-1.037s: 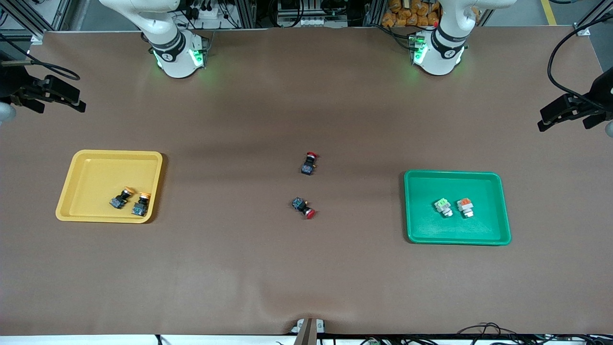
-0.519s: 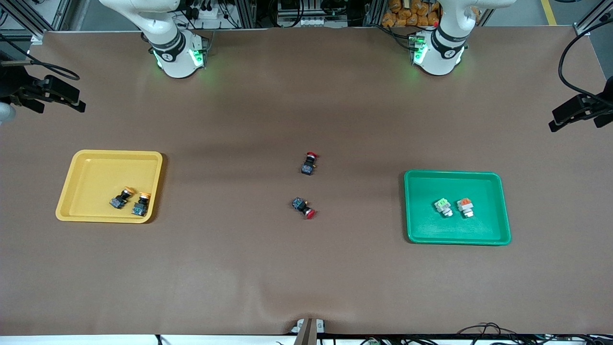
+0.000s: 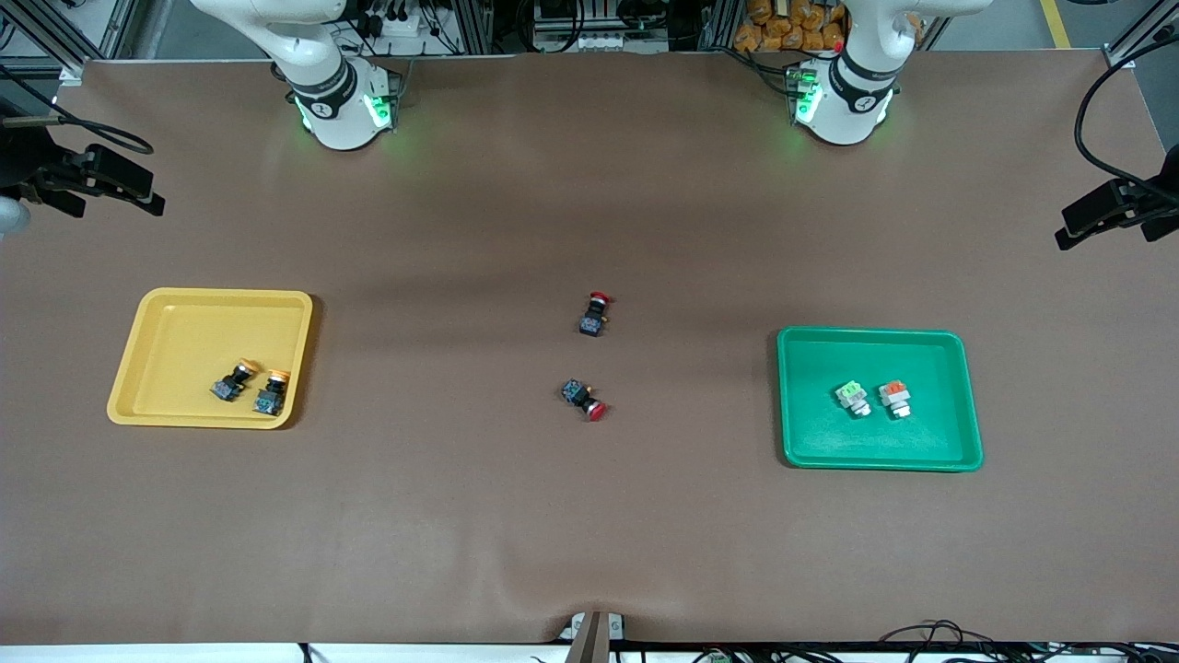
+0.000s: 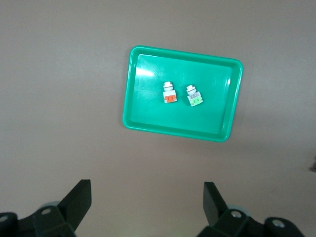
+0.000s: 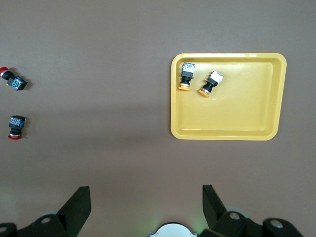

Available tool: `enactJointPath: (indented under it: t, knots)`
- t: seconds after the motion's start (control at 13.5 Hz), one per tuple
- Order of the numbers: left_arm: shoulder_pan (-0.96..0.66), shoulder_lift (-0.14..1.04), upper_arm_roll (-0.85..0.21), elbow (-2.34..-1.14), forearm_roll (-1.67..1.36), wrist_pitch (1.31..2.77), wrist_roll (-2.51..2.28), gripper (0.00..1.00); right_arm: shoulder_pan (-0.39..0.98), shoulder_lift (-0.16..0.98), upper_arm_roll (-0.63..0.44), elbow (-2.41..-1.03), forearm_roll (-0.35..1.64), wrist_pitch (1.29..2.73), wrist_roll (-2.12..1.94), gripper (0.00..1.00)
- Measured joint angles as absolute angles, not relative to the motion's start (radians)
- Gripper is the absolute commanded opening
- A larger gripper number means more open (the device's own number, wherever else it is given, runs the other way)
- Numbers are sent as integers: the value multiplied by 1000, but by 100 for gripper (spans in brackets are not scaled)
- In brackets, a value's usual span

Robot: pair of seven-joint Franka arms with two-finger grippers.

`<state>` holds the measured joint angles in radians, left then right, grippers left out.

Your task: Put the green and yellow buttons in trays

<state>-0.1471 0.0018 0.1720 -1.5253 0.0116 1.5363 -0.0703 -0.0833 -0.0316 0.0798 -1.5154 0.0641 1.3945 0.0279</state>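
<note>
The yellow tray (image 3: 203, 331) lies at the right arm's end and holds two orange-yellow capped buttons (image 3: 232, 380) (image 3: 270, 393); they also show in the right wrist view (image 5: 186, 75) (image 5: 211, 82). The green tray (image 3: 875, 359) lies at the left arm's end and holds a green-topped button (image 3: 853, 398) and an orange-topped button (image 3: 894, 399). My left gripper (image 4: 147, 197) is open and empty, high over bare table beside the green tray (image 4: 148, 113). My right gripper (image 5: 146, 197) is open and empty, high over bare table beside the yellow tray (image 5: 237, 113).
Two red-capped switches (image 3: 595, 314) (image 3: 583, 399) lie on the brown table mat midway between the trays, apart from each other. The arm bases stand along the table's robot side.
The left gripper has drifted a little outward toward the left arm's end of the table, then held still. The right arm, buttons and trays have not moved.
</note>
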Motion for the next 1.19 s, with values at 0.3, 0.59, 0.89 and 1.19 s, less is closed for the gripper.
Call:
enactJointPath:
  t: [0.3, 0.59, 0.89, 1.19]
  knots:
    - [-150, 2, 159, -1543, 12, 1531, -72, 100, -83, -32, 80, -1515, 64, 1394, 28, 100]
    - [-154, -4, 117, -1545, 12, 1528, -82, 100, -83, -32, 80, -1516, 64, 1393, 27, 100]
    - [-151, -4, 98, -1545, 12, 1528, -89, 100, -83, -32, 80, -1516, 64, 1393, 27, 100]
    - [-147, -5, 101, -1544, 12, 1528, -89, 100, -83, -32, 80, -1516, 64, 1393, 27, 100]
